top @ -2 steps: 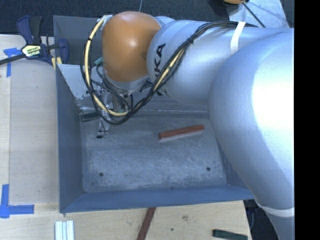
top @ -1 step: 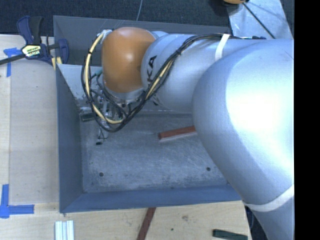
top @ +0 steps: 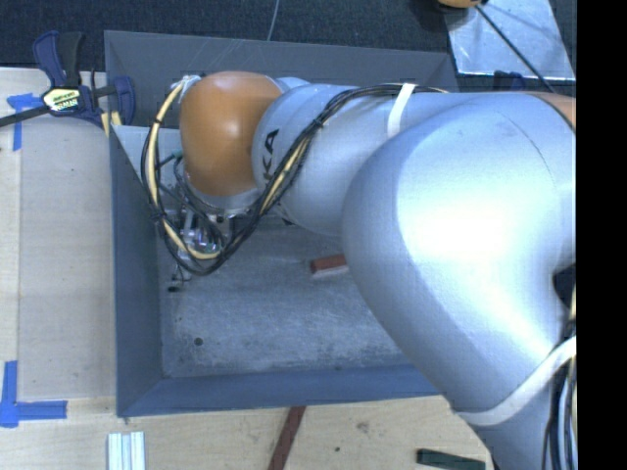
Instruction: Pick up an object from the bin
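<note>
My gripper sits low at the bin's left side, close to the left wall, under the arm's wrist and its cables. A small reddish-brown block lies flat on the bin floor to the gripper's right, apart from it and near the arm's edge. A tiny dark piece rests on the floor just below the gripper, by the left wall. Nothing shows in the gripper's grasp.
The big silver arm covers the bin's right half and its back. A small dark speck lies on the grey floor toward the front left. Bare floor stretches along the front of the bin.
</note>
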You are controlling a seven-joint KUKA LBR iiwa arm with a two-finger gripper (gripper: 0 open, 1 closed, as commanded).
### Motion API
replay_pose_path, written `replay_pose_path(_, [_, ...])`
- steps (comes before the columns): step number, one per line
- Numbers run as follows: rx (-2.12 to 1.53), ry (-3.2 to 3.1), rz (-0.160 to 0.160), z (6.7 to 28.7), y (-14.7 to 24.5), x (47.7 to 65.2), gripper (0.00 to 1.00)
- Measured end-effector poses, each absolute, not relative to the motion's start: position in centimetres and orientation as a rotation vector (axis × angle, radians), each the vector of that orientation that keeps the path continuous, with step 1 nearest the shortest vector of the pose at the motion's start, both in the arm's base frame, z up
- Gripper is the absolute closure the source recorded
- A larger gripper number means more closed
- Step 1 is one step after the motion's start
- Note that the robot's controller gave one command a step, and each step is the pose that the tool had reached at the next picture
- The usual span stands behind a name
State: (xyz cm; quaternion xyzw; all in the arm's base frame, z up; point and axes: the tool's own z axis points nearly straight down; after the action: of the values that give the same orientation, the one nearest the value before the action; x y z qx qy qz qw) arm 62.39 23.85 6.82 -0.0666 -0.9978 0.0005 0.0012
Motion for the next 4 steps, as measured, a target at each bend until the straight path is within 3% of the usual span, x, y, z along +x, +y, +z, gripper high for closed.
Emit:
replay_pose_path(1, [-0.135, -3.141, -0.002, 7.14, 23.49, 62.68, 1.00])
replay_pose_path(4, [-0.128, -3.139, -0.001, 7.42, 23.39, 62.62, 1.00])
